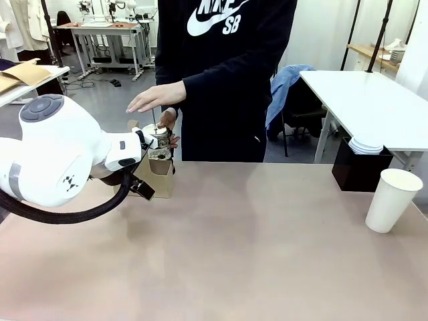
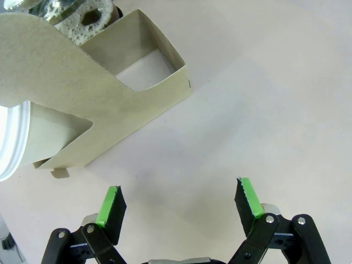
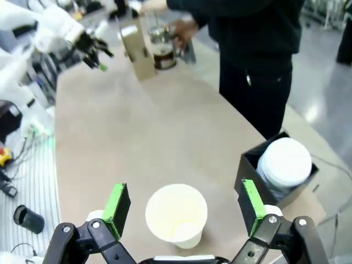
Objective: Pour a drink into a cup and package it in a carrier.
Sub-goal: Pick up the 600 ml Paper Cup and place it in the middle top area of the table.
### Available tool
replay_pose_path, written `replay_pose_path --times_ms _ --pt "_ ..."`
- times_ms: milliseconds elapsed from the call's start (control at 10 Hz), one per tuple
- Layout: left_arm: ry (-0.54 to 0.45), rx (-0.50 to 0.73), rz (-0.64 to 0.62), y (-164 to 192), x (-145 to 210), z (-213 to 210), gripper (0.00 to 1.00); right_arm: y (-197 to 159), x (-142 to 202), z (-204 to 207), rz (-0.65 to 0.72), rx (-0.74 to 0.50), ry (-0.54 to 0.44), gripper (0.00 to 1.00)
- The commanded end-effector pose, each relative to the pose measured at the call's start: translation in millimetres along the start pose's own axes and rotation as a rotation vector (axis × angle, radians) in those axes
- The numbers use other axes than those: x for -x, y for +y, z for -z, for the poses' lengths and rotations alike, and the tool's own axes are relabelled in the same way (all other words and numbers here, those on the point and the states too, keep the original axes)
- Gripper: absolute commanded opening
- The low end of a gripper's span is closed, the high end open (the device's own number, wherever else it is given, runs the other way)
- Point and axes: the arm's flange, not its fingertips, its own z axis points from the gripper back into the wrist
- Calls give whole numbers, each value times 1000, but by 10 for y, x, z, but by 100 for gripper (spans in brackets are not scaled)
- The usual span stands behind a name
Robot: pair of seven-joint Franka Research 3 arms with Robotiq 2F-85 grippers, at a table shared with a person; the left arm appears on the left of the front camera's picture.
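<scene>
At the far left edge of the table (image 1: 254, 254), carrier (image 1: 159, 179), drink (image 3: 163, 58) in a press (image 1: 159, 143) in a person's hand (image 1: 168, 123) just behind, left gripper (image 2: 179, 190) wide open and empty beside it; near the right edge, right gripper (image 3: 182, 190) likewise spread, empty, above a cup (image 3: 176, 213).

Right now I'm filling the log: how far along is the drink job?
Done: one cup seems seated in the carrier, other pocket empty. In hand: a person holds the press of drink beside it; left pincer and right pincer open, the right over an empty cup. Left: pouring, loading that cup.
</scene>
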Motion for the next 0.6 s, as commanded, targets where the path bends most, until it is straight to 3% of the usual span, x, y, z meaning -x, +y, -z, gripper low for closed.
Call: replay_pose_path --times_ms 0,200,300,500 --pt "0 0 0 1 2 0 100 -453 591 25 22 -76 -115 100" --pt "0 0 0 1 2 0 100 -475 1006 111 18 -68 -167 100" --pt "0 0 0 1 2 0 100 -188 821 -71 44 -32 -131 100" --pt "0 0 0 1 2 0 100 -188 821 -71 44 -32 -131 100"
